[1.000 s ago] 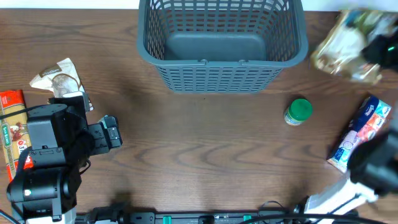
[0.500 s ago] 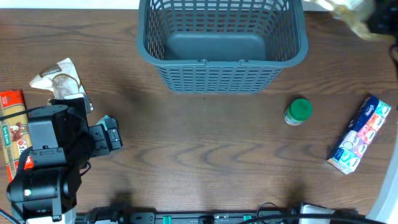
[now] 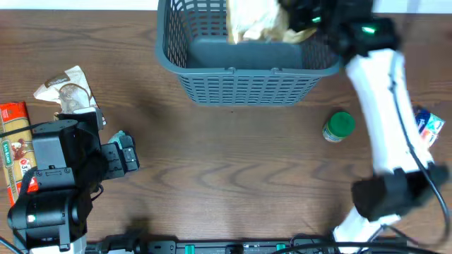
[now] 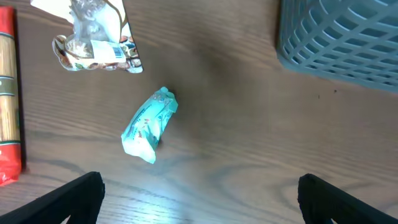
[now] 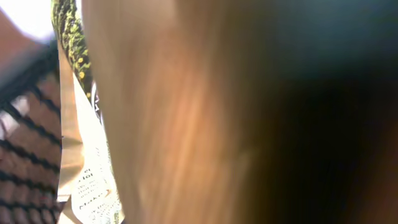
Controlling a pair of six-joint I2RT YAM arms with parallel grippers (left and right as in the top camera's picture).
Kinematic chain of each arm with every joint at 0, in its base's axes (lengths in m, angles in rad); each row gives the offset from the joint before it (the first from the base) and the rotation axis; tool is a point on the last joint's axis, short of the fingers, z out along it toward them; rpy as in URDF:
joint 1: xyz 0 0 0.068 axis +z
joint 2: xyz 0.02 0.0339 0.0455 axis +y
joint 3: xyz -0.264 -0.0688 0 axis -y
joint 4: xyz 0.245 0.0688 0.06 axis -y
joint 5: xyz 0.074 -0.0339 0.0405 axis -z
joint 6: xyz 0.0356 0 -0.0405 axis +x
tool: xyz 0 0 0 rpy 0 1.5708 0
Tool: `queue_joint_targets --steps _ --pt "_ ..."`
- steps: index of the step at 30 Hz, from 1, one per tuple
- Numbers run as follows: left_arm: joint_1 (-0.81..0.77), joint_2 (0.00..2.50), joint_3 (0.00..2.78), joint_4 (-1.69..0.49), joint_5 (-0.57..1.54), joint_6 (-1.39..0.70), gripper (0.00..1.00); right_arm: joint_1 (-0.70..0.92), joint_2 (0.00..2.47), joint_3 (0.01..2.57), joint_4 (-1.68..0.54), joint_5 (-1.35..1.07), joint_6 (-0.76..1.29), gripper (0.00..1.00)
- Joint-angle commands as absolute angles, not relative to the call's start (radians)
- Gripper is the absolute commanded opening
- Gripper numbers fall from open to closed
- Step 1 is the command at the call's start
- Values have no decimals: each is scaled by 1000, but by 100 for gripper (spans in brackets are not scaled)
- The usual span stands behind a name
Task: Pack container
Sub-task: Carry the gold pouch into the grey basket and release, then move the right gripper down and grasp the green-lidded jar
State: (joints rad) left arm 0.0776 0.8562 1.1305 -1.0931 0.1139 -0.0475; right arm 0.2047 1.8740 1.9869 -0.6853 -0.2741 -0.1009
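The dark grey slotted container (image 3: 247, 88) stands at the back middle of the table; its corner shows in the left wrist view (image 4: 348, 37). My right gripper (image 3: 302, 15) is shut on a tan crinkled bag (image 3: 254, 20) and holds it over the container's inside. The bag fills the right wrist view (image 5: 174, 112), blurred, with the container's lattice (image 5: 25, 143) at the left; the fingers are hidden there. My left gripper (image 3: 126, 152) is open and empty, high over the table at the left (image 4: 199, 202).
A teal packet (image 4: 150, 124) lies ahead of the left gripper. A clear snack bag (image 3: 67, 86) and a red spaghetti pack (image 3: 14, 141) lie at the far left. A green-lidded jar (image 3: 339, 127) and a tissue pack (image 3: 429, 124) are at the right.
My right arm has swung left from the back right corner with the tan bag, which now hangs over the container. The left arm has not moved.
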Motion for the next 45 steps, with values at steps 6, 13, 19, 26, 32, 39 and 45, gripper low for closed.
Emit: queue_joint_targets --steps 6,13,19,26,32,39,45 --pt "83 855 1157 -1098 120 -19 98 244 2004 2046 -774 -292 -208 1" --pt "83 855 1157 -1098 120 -18 98 242 2103 2046 -886 -218 -226 1" --pt "83 855 1157 -1098 120 -19 98 241 2100 2046 -924 -207 -226 77" --pt "83 855 1157 -1098 120 -19 98 236 2008 2159 -970 -207 -211 86" --pt "83 855 1157 -1099 120 -19 98 162 1893 2364 -1088 -31 27 99" --pt "83 855 1157 -1098 120 -19 99 -95 1789 2390 -1449 108 500 99" --pt "83 855 1157 -1098 120 -14 98 -242 1781 2361 -1699 80 537 99"
